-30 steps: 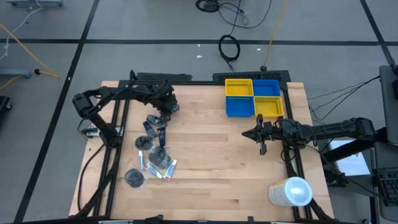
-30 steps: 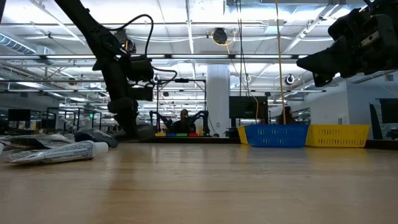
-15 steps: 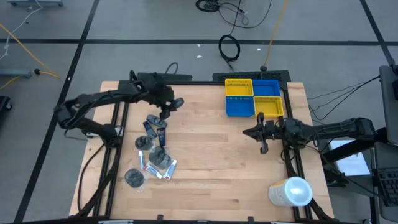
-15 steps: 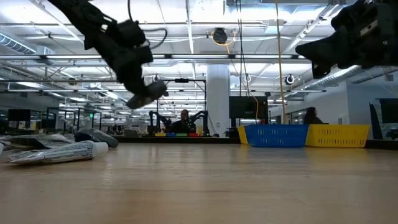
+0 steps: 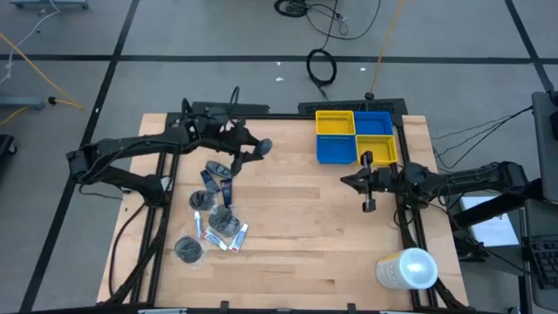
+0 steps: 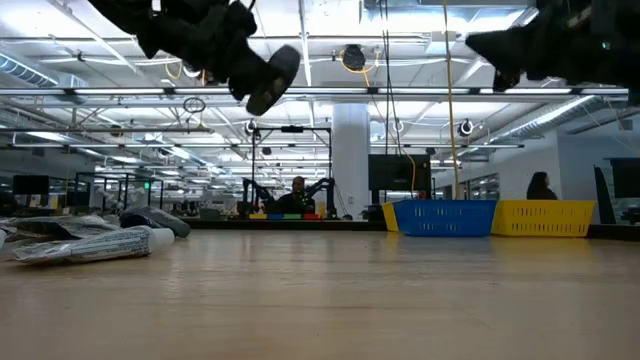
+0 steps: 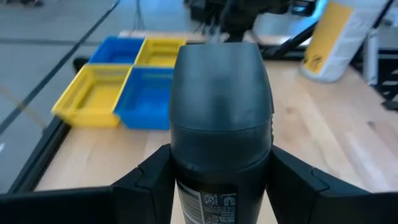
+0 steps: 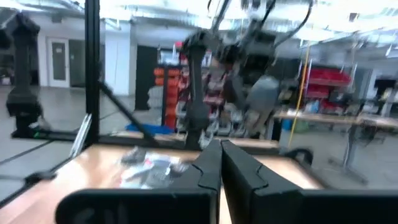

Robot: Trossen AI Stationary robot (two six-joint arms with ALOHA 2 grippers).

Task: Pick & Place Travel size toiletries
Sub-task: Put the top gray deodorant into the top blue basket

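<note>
My left gripper (image 5: 248, 150) hangs above the table's far left part, shut on a dark grey mini bottle (image 7: 221, 118), which the low view shows high up (image 6: 268, 78). The other toiletries (image 5: 216, 214) lie in a loose pile on the table's left part: dark bottles, white tubes (image 6: 90, 243) and a round dark tin (image 5: 187, 249) at the pile's near end. My right gripper (image 5: 367, 183) is shut on nothing, in the air near the table's right edge (image 6: 500, 50), with its fingers (image 8: 211, 168) closed together. My left gripper pinches the bottle's body (image 7: 217, 199) between its two fingers (image 7: 149, 180), below the cap. The fingers come from the table's left and lie along the bottle, and the capped end (image 7: 221, 74) sticks out past them toward the bins. The bottle is lifted clear and tilted.
Yellow and blue bins (image 5: 356, 137) stand at the far right of the table (image 6: 490, 217), ahead of the held bottle (image 7: 118, 87). A big white cylinder (image 5: 406, 269) stands at the near right corner. Bare wood (image 5: 296, 218) spans the middle.
My left gripper has risen from the far end of the pile and moved toward the table's right, carrying the dark bottle. The bottle went from table height to well clear of it and tipped over. My right gripper has risen a little.
</note>
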